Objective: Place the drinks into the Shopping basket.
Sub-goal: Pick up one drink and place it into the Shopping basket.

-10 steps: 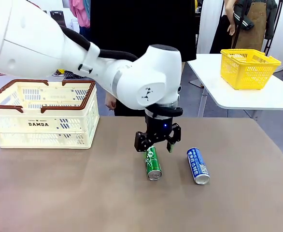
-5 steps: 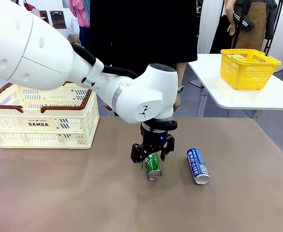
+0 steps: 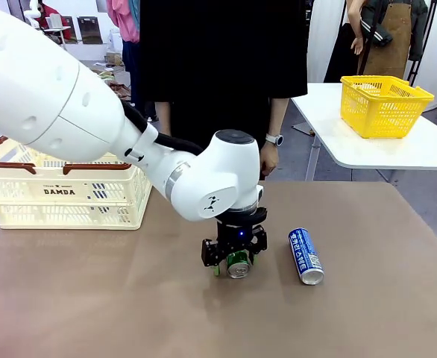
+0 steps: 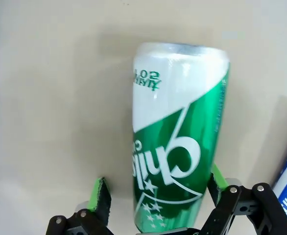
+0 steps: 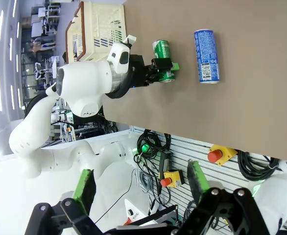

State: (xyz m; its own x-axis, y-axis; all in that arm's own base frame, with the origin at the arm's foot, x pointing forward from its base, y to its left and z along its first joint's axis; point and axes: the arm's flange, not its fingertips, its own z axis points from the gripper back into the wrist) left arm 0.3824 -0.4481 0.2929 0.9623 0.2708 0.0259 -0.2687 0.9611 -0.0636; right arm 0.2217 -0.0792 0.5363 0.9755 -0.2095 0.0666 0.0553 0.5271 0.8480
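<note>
Green can [image 3: 239, 264] lying on table [image 3: 92, 298] between spread jaws of left gripper [image 4: 158, 183], white lettering clear in left wrist view, blue can [image 3: 306, 256] near, cream basket [image 3: 69, 190] well apart, interior partly hidden, right gripper [image 5: 139, 181] spread, empty.

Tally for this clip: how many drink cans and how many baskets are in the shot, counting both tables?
Drink cans: 2, a green can and a blue can
Baskets: 2, the cream Shopping basket and a yellow mesh basket on the far white table
Total: 4
</note>
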